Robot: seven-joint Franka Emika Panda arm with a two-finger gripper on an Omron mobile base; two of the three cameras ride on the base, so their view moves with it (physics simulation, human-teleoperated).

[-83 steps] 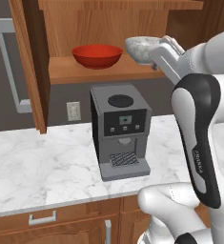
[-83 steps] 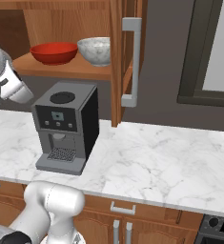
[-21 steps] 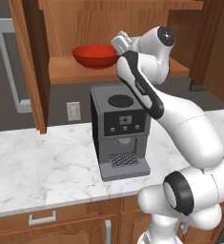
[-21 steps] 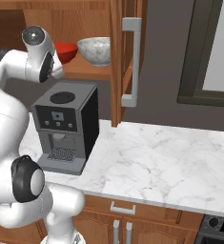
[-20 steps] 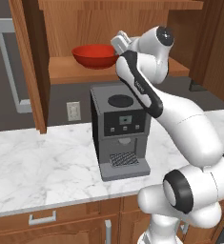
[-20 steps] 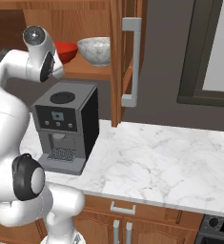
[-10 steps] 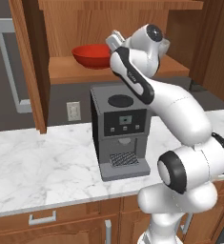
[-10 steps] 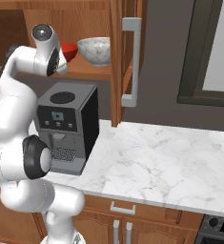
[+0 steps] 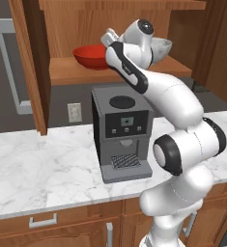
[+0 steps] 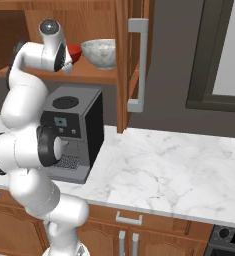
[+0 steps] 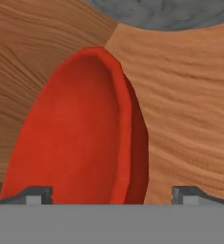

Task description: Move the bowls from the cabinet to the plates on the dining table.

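Up on wooden cabinet shelf (image 9: 81,73), pincer (image 11: 111,195) wide apart w/ red bowl (image 11: 80,133) rim betw. tips.

Grey wall (image 10: 174,65), marble counter (image 9: 37,164), wooden drawers (image 10: 139,225) beneath.

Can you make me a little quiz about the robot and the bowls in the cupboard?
1. True or false: the gripper is shut on the red bowl.
2. Which bowl is the gripper nearest? A) the marbled bowl B) the red bowl C) neither
3. Fill in: the grey machine under the shelf is a ____ machine.

Key:
1. False. The gripper is open, with the red bowl's rim between its fingers.
2. B.
3. Coffee.
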